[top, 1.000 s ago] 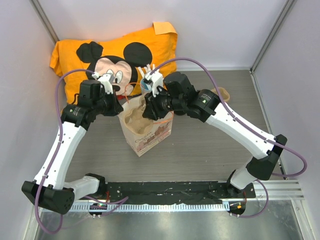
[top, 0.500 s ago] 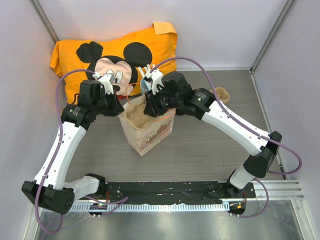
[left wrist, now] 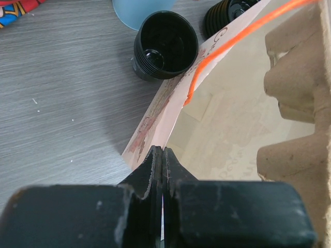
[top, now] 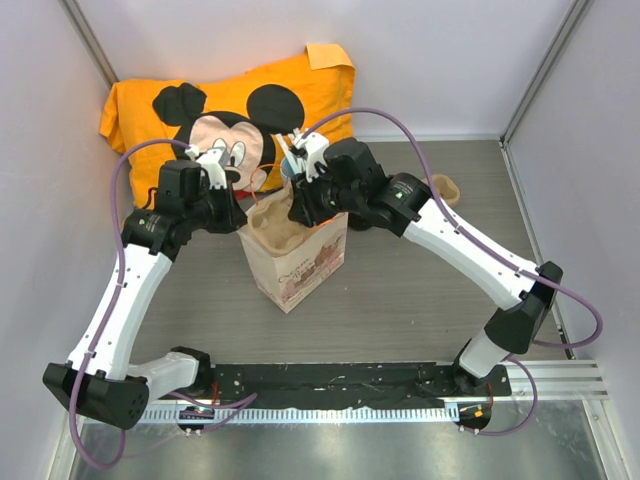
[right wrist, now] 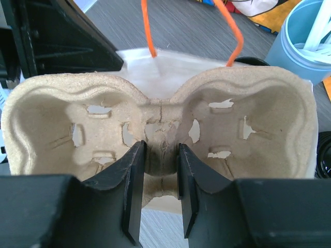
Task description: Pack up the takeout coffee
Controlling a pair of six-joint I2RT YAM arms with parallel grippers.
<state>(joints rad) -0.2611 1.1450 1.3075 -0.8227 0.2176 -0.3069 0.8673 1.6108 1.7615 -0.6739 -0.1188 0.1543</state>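
A black ridged hollow piece shows at the top of the left wrist view, partly behind the paper bag's rim (left wrist: pixel 170 98). It is partly hidden in the top view. The paper bag (top: pixel 300 265) stands upright mid-table. My left gripper (top: pixel 238 213) (left wrist: pixel 162 150) is shut on the bag's left rim. My right gripper (top: pixel 300 213) (right wrist: pixel 160 152) is shut on the middle ridge of a brown pulp cup carrier (right wrist: pixel 248 103), which sits in the bag's mouth (top: pixel 275 228) (left wrist: pixel 295 77).
A squat black hollow ring piece (left wrist: pixel 165 44) and a blue cup of white sticks (top: pixel 289 168) (right wrist: pixel 305 46) stand just behind the bag. An orange Mickey cloth (top: pixel 220 100) lies at the back. A tan object (top: pixel 447 187) lies right of the right arm.
My right gripper has shifted a little left and back with the carrier, keeping it in the bag's mouth. The left gripper has kept its hold on the rim.
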